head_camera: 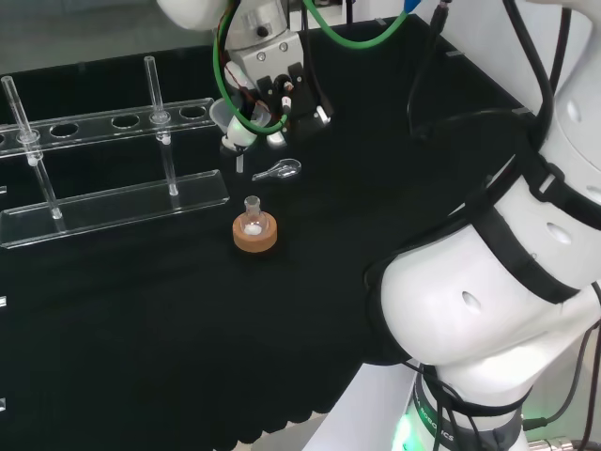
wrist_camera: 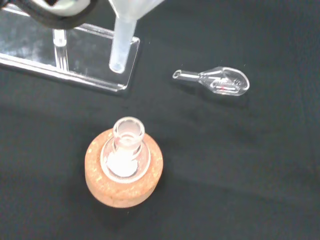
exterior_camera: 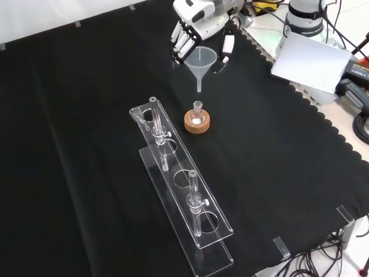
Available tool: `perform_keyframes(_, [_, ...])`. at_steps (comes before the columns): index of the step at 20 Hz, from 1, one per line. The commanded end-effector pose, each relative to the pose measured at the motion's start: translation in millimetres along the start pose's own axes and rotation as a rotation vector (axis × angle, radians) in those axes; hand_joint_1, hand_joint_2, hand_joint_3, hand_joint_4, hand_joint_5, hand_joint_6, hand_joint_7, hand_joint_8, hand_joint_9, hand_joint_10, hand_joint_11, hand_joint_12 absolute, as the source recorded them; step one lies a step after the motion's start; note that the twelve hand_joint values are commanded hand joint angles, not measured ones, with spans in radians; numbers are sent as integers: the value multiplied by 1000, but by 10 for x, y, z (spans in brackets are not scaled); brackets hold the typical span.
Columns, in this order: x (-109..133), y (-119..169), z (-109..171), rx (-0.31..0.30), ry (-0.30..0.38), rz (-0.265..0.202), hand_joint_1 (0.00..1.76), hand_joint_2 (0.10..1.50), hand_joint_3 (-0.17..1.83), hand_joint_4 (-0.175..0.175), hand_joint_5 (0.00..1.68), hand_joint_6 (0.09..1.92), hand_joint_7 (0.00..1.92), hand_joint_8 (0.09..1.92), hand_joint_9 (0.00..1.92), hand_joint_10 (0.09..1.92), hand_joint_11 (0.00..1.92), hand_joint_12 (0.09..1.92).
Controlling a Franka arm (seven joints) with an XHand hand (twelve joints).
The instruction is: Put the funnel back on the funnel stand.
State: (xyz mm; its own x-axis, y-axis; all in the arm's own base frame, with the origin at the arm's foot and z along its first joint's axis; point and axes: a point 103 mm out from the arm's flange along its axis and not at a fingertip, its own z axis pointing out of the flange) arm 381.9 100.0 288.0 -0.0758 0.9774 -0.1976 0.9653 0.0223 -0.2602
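Note:
A clear plastic funnel hangs in the air with the black and white hand shut on its rim, stem pointing down. In the head view the funnel is just off the right end of the clear funnel stand, a rack with a row of round holes in its top plate. In the front view the stand runs toward the camera and the funnel is above and beyond the flask. The wrist view has the funnel's stem over the stand's base plate.
A small glass flask holding something white sits on a cork ring between the hand and the stand's near end. A small pear-shaped glass flask lies on the cloth beside it. Two upright clear posts rise from the stand.

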Motion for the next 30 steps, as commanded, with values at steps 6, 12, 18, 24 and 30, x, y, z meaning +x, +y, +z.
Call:
perform_keyframes(6, [-151, 105, -332, -48, 6, 9, 834, 770, 517, -57, 507, 523, 610, 730, 980, 420, 772, 1129])
perform_keyframes(12, [-217, 287, -563, -65, -17, 2, 834, 770, 518, -56, 499, 528, 609, 731, 981, 421, 772, 1128])
perform_keyframes(18, [-255, 516, -719, -63, -29, -2, 833, 771, 519, -56, 498, 535, 607, 733, 981, 421, 772, 1128])
perform_keyframes(24, [-195, 789, -762, -56, -35, -30, 829, 771, 519, -56, 495, 543, 607, 735, 981, 421, 773, 1128])
perform_keyframes(30, [-87, 1030, -742, -44, -54, -53, 827, 771, 520, -56, 495, 549, 605, 736, 981, 421, 773, 1127])
